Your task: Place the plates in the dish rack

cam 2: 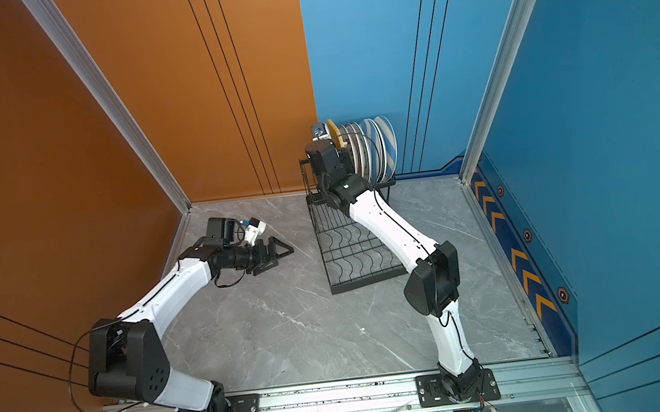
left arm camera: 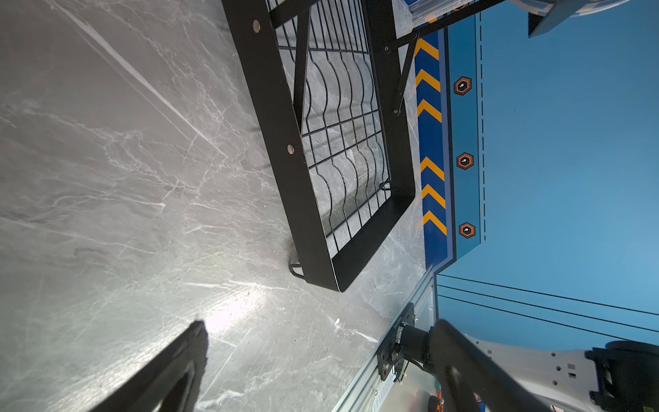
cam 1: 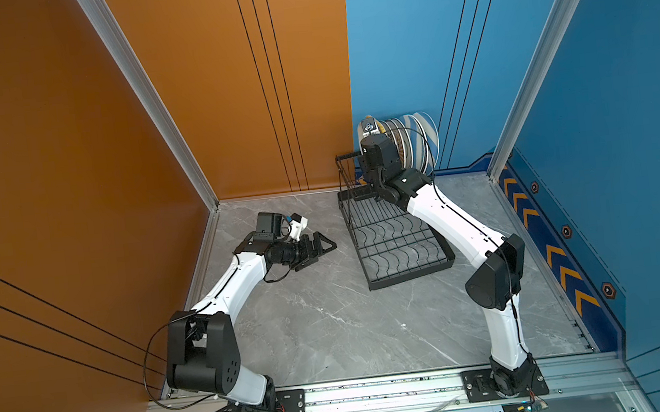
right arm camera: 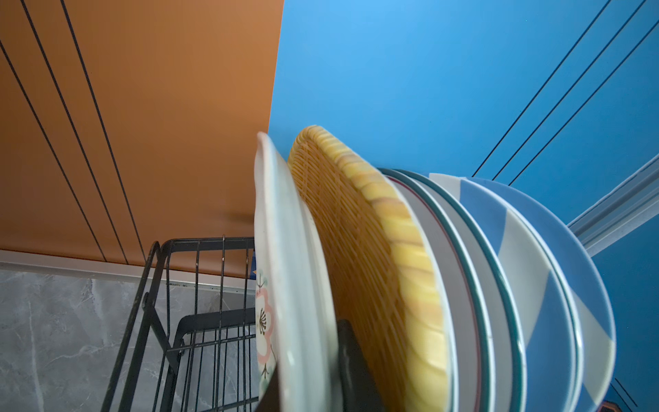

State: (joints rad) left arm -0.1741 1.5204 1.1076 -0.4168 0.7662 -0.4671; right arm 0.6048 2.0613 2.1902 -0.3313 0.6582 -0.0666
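The black wire dish rack [cam 1: 399,245] [cam 2: 350,255] stands at the back right of the table. Several plates [cam 1: 411,140] [cam 2: 372,144] stand on edge in its raised upper shelf. In the right wrist view, my right gripper [right arm camera: 306,378] is shut on the rim of a white plate with a pink flower [right arm camera: 285,267]. That plate is upright, close beside the yellow woven plate [right arm camera: 360,232]. Behind it come green-rimmed plates and blue-and-cream striped ones [right arm camera: 556,285]. My left gripper [cam 1: 319,255] [cam 2: 275,258] [left arm camera: 321,328] hangs open and holds nothing, low over the table left of the rack.
The rack's lower base [left arm camera: 342,149] shows its wavy dividers. An orange wall [cam 1: 64,159] closes the left and a blue wall [cam 1: 601,103] the back right. A metal rail [cam 1: 381,389] runs along the front edge. My right arm [cam 1: 437,212] reaches over the rack.
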